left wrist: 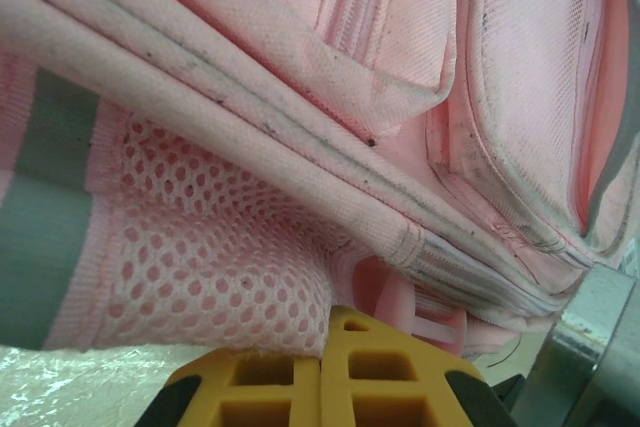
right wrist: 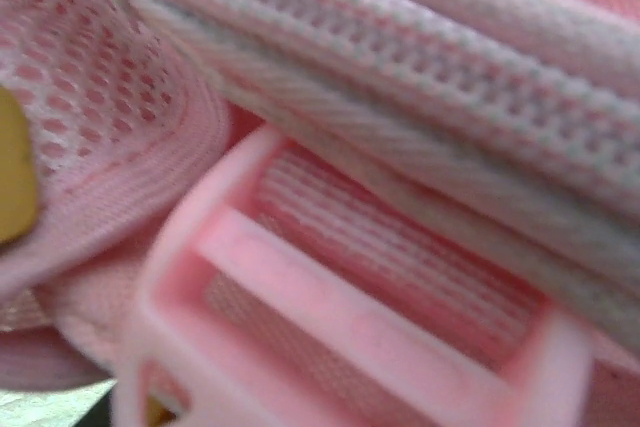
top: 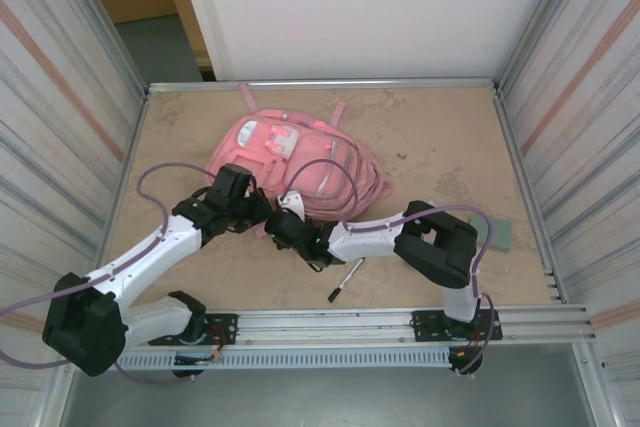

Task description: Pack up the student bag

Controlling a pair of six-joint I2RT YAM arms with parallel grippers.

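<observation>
The pink student bag (top: 292, 159) lies flat in the middle of the table, front pockets up. My left gripper (top: 259, 209) is at its near-left edge. In the left wrist view its yellow fingers (left wrist: 270, 382) are pressed together with the rim of the bag's mesh side pocket (left wrist: 215, 257) pinched at their seam. My right gripper (top: 283, 221) sits right beside it against the same edge. The right wrist view is very close on a pink plastic strap buckle (right wrist: 350, 307) and pale piping (right wrist: 400, 77), and they hide my own fingers.
A white pen with a black cap (top: 345, 280) lies on the table near the front rail, right of the grippers. A grey-green flat item (top: 497, 235) rests by the right wall. Metal walls close in both sides.
</observation>
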